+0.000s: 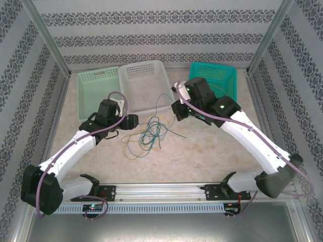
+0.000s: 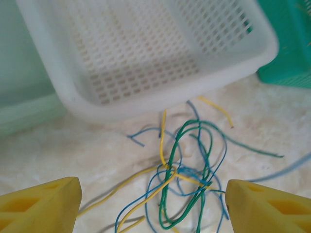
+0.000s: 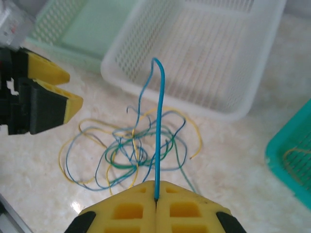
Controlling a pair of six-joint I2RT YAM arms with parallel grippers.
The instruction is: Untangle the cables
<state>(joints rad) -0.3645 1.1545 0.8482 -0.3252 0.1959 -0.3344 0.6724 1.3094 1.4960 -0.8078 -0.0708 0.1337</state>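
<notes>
Right wrist view: the right hand point(image 3: 156, 190) is pinched closed on one blue cable point(image 3: 159, 121). The left hand point(image 2: 151, 198) gapes wide, empty, over the tangled cables point(image 2: 187, 172) on the tabletop point(image 2: 73, 150).

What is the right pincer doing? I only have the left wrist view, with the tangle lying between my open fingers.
Observer: The right pincer is shut on a blue cable that stands straight up from between its fingers.
Operator: Where does that cable go?
Observer: It bends over at the top, and a thinner stretch seems to run back down into the tangle on the table.
Operator: How do the two arms sit around the tangle?
Observer: From above, the left pincer sits just left of the tangle and the right one is to its right, near the teal basket.
</notes>
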